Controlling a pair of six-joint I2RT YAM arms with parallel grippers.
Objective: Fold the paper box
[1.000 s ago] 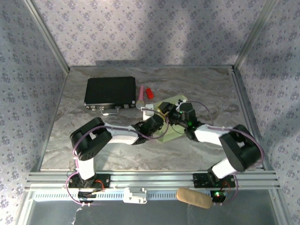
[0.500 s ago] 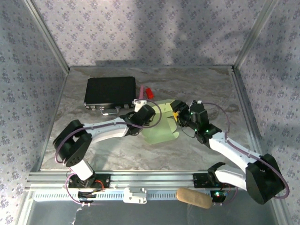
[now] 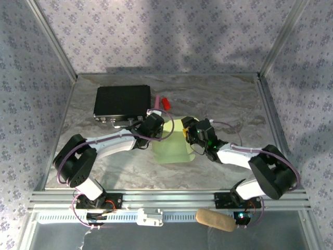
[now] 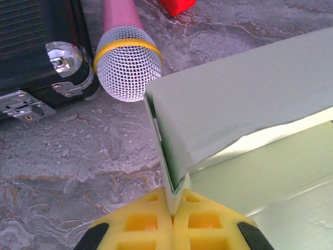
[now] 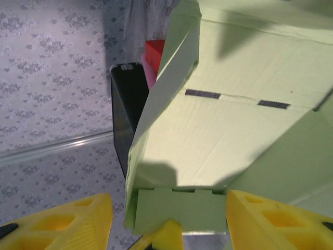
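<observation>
Paper box shifted left; L claw clamped on its edge, R claw apart astride it.

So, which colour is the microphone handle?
Pink; the microphone handle shows best in the left wrist view.
</observation>
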